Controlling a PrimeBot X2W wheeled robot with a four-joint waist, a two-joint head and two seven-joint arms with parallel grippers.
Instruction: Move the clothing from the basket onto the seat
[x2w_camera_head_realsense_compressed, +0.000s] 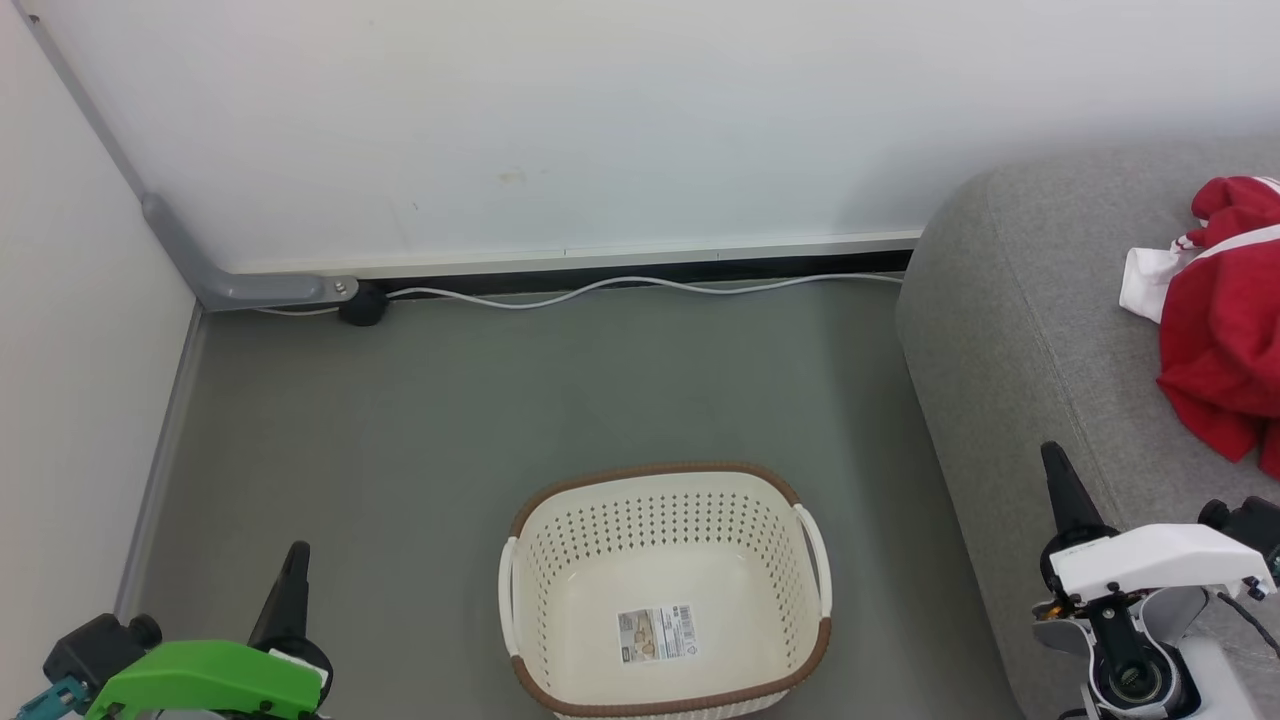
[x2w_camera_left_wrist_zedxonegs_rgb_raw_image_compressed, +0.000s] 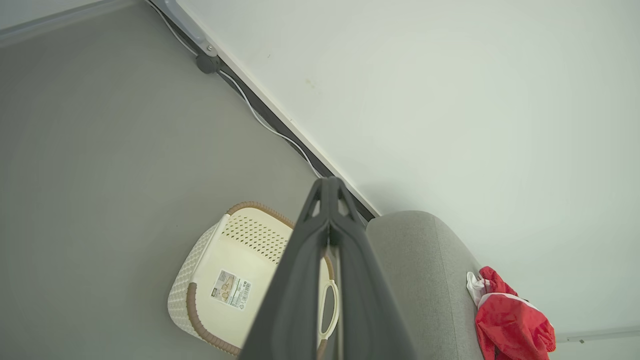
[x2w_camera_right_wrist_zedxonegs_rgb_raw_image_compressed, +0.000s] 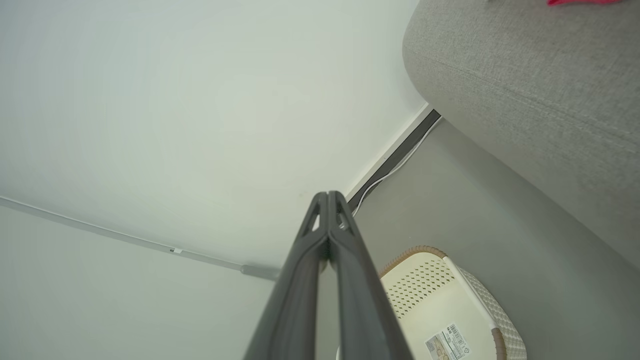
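Note:
The cream perforated basket (x2w_camera_head_realsense_compressed: 560, 560) with a brown rim stands on the grey floor, holding nothing but the paper label on its base. It also appears in both wrist views, basket (x2w_camera_left_wrist_zedxonegs_rgb_raw_image_compressed: 200, 280) and basket (x2w_camera_right_wrist_zedxonegs_rgb_raw_image_compressed: 480, 305). The red clothing (x2w_camera_head_realsense_compressed: 1225, 340) with white stripes lies bunched on the light grey seat (x2w_camera_head_realsense_compressed: 1020, 330) at the right; clothing (x2w_camera_left_wrist_zedxonegs_rgb_raw_image_compressed: 510, 322) shows on the seat (x2w_camera_left_wrist_zedxonegs_rgb_raw_image_compressed: 420, 280) too. My left gripper (x2w_camera_head_realsense_compressed: 296, 550) is shut and holds nothing, low at the left of the basket. My right gripper (x2w_camera_head_realsense_compressed: 1052, 455) is shut and holds nothing, over the seat's front edge.
A white cable (x2w_camera_head_realsense_compressed: 640, 288) runs along the foot of the white wall, ending at a grey conduit (x2w_camera_head_realsense_compressed: 240, 285) in the left corner. Open grey floor (x2w_camera_head_realsense_compressed: 480, 400) lies between wall and basket.

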